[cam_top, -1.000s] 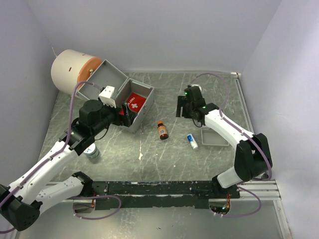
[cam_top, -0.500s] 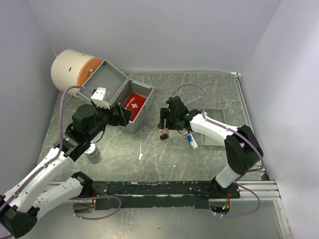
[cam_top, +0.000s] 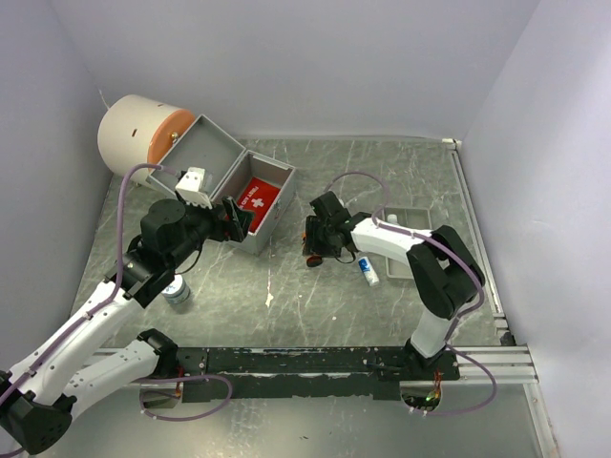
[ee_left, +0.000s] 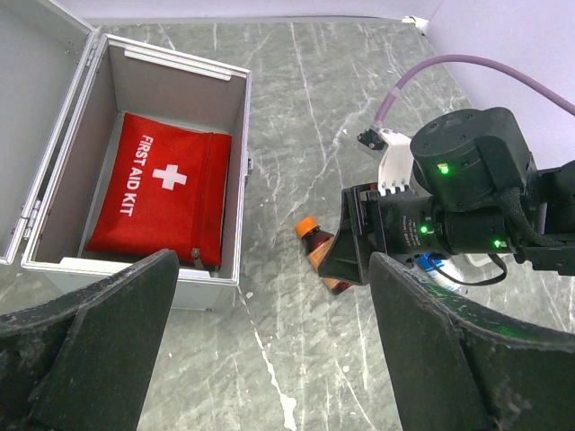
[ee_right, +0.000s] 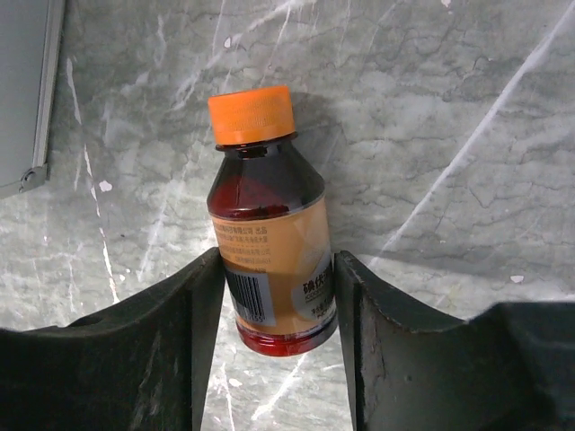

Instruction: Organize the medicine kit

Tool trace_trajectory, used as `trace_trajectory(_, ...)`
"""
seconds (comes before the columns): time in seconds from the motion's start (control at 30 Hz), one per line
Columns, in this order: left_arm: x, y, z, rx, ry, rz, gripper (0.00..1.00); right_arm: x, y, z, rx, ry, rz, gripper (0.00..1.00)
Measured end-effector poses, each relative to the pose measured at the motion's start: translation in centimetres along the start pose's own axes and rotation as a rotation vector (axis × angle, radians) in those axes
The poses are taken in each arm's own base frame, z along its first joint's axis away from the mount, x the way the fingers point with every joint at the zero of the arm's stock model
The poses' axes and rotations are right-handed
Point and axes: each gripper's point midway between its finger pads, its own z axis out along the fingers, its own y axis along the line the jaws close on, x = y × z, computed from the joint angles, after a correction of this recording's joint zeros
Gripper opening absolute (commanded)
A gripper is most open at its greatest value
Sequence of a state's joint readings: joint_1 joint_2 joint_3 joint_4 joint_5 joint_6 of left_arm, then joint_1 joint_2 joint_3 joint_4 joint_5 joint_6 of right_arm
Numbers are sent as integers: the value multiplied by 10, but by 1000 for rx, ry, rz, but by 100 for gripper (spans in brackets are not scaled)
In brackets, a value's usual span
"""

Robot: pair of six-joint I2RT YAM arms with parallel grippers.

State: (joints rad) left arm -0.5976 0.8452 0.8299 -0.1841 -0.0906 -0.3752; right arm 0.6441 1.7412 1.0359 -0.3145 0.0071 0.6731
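A brown medicine bottle (ee_right: 269, 242) with an orange cap lies on the table; it also shows in the top view (cam_top: 311, 256) and the left wrist view (ee_left: 322, 256). My right gripper (ee_right: 278, 260) is down over it, a finger pressed against each side of its label (cam_top: 317, 246). The open grey kit box (cam_top: 278, 208) stands to the left with a red first aid pouch (ee_left: 162, 193) inside. My left gripper (ee_left: 271, 269) is open and empty, hovering in front of the box (cam_top: 234, 218).
A small white and blue tube (cam_top: 368, 271) lies just right of the bottle. A grey tray (cam_top: 425, 215) sits at the right under my right arm. A small jar (cam_top: 176, 291) stands under my left arm. A large white and orange cylinder (cam_top: 143, 134) sits at the back left.
My right gripper has swung left from the tray area, come down over the brown bottle and closed its fingers against it. My left arm drew back slightly, then held still.
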Motion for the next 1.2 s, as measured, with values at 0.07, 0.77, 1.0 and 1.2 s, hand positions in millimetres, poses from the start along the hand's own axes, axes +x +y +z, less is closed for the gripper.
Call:
trace_trajectory(0.07,0,0,0,-1,0,0,98,0,1,1,-1,-1,0,43)
trace_trajectory(0.77,0,1,0,-3,-1,0,98,-110,-60,-90,223,-456,5,33)
trace_trajectory(1.0,0,1,0,-4,0,0,98,-111,-191,-127,545,-514,118,34)
trace_trajectory(1.2,2,1,2,-6,7,-2,98,-97,-247,-141,656,-503,216,34)
